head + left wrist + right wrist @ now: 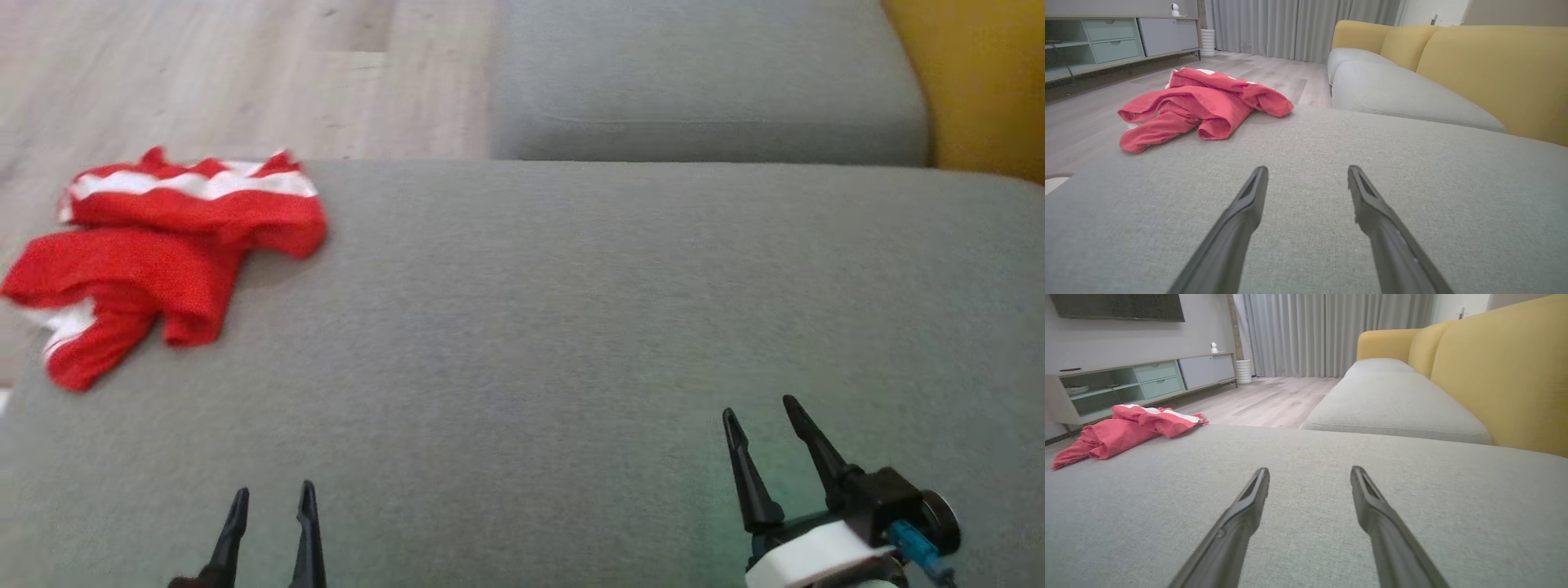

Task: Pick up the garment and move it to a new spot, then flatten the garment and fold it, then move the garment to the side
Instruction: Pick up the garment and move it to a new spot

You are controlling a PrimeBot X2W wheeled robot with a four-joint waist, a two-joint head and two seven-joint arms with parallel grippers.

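Hovering over the grey sofa seat [531,343], the left tool [273,487] and right tool [758,406] both have their fingers spread with nothing between them, probably poised so either can reach for a first grasp. The garment [163,245], red with white bands, lies crumpled at the seat's far left corner, one end drooping over the edge toward the wooden floor [245,73]. It sits nearer the left tool. Only bare fabric lies between, so nothing blocks the approach. Beyond are a second grey cushion [702,82], the yellow backrest [1486,73] and a low cabinet [1147,375].
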